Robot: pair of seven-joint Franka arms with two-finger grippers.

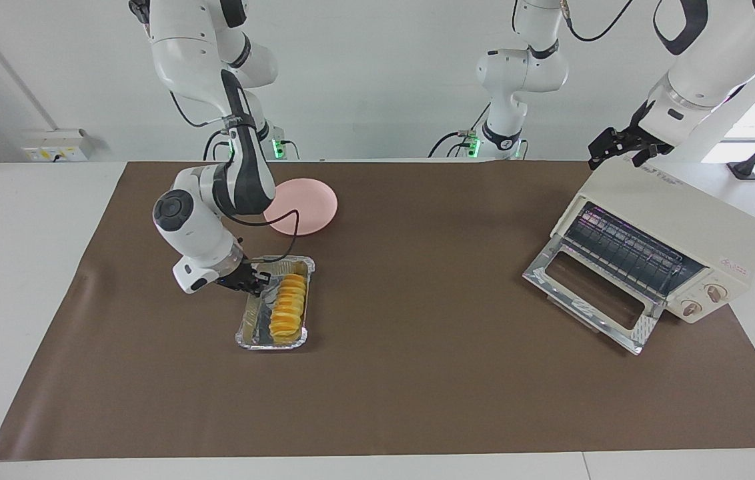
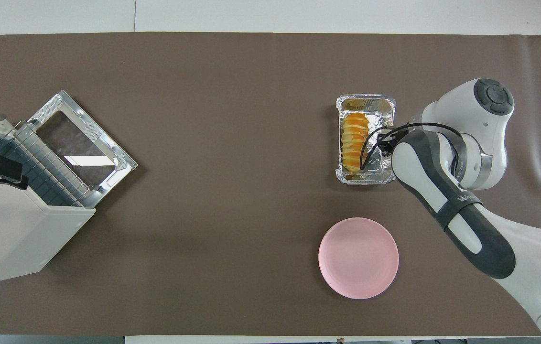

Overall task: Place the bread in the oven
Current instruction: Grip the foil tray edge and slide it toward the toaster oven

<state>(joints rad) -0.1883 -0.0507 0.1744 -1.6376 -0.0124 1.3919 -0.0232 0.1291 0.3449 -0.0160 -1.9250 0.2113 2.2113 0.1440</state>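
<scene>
My right gripper (image 1: pixel 259 277) is clamped tight on the side rim of the rectangular silver foil tray (image 1: pixel 249 327), and the tray sits out on the brown mat, farther from me than the round pink plate (image 1: pixel 314 207), with the golden ridged loaf of bread (image 1: pixel 287 305) lying inside it. That thin rim could crumple or slip, tilting the tray and spilling the loaf as I carry it! My left gripper (image 1: pixel 624 148) waits wide open over the cream-white toaster oven (image 1: pixel 697 227), its glass door already down.
</scene>
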